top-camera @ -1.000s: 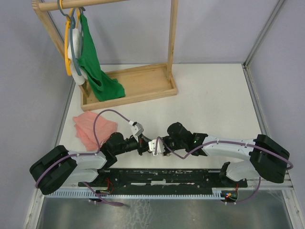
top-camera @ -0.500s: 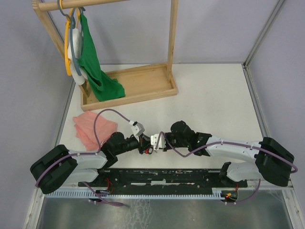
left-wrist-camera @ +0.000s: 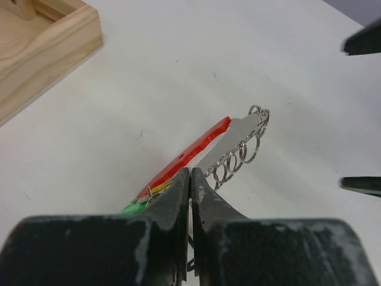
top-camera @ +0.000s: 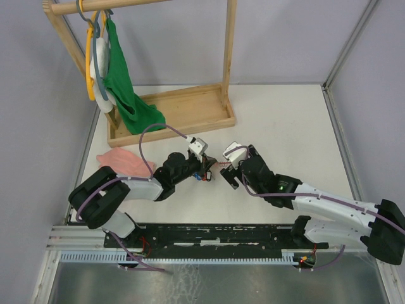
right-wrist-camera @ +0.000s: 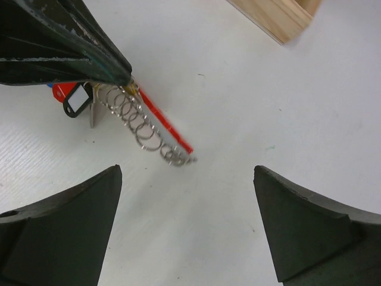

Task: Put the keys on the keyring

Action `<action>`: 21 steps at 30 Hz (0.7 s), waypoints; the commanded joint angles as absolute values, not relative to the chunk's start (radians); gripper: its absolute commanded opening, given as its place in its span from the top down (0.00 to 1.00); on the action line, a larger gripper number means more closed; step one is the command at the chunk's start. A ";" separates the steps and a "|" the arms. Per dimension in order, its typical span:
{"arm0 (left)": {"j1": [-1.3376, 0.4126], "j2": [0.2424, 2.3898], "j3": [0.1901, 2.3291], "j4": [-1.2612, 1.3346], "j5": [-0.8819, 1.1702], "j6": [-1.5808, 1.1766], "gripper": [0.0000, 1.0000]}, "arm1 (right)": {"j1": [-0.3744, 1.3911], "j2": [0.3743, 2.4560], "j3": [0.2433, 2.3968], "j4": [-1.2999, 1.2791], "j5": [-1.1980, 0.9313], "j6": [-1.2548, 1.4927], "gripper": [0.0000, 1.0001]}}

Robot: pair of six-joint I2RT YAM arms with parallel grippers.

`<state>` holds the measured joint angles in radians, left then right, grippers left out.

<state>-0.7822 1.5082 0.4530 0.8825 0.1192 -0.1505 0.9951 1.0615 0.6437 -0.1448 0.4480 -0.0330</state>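
My left gripper [top-camera: 207, 173] [left-wrist-camera: 190, 174] is shut, pinching a thin wire of the keyring bunch well above the white table. From its tip a chain of silver rings, the keyring [left-wrist-camera: 238, 158] [right-wrist-camera: 140, 125], trails beside a long red strip [left-wrist-camera: 193, 155] [right-wrist-camera: 166, 128]. The keys show as a green tag [left-wrist-camera: 134, 207] and a yellow tag [left-wrist-camera: 159, 188] tucked against the left finger; a silver key blade shows beside a black tag. My right gripper [top-camera: 229, 172] [right-wrist-camera: 187, 173] stands wide open, facing the chain's free end with nothing between its fingers.
A red tag and a black tag [right-wrist-camera: 74, 98] hang in the same bunch. The wooden rack's tray [top-camera: 171, 117] stands behind, with a green cloth [top-camera: 126, 88] and hangers on it. A pink cloth [top-camera: 120, 161] lies to the left.
Both arms have moved from the near edge out over the table. The right gripper let go and opened wide. The left gripper stayed closed on the bunch and carried it along.
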 commanded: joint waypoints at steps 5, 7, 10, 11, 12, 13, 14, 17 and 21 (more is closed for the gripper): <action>-0.732 1.580 0.615 0.837 0.066 -0.222 0.74 | 0.994 0.828 0.654 -0.238 0.715 0.199 0.00; -0.732 1.557 0.617 0.795 0.056 -0.248 0.69 | 0.994 0.798 0.662 -0.285 0.750 0.224 0.00; -0.730 1.484 0.608 0.694 0.038 -0.288 0.60 | 0.994 0.776 0.683 -0.373 0.770 0.259 0.00; -0.729 1.450 0.610 0.641 0.034 -0.296 0.58 | 0.994 0.771 0.693 -0.401 0.772 0.271 0.00; -0.729 1.412 0.615 0.581 0.027 -0.299 0.56 | 0.994 0.767 0.701 -0.427 0.776 0.284 0.00; -0.729 1.375 0.622 0.509 0.013 -0.305 0.52 | 0.993 0.762 0.710 -0.452 0.782 0.300 0.00; -0.728 1.335 0.631 0.439 -0.005 -0.309 0.46 | 0.993 0.759 0.720 -0.478 0.790 0.314 0.00; -0.727 1.190 0.648 0.233 -0.078 -0.310 0.01 | 0.994 0.743 0.755 -0.553 0.799 0.343 0.00; -0.727 0.982 0.646 0.021 -0.188 -0.315 0.01 | 0.993 0.717 0.808 -0.656 0.827 0.369 0.00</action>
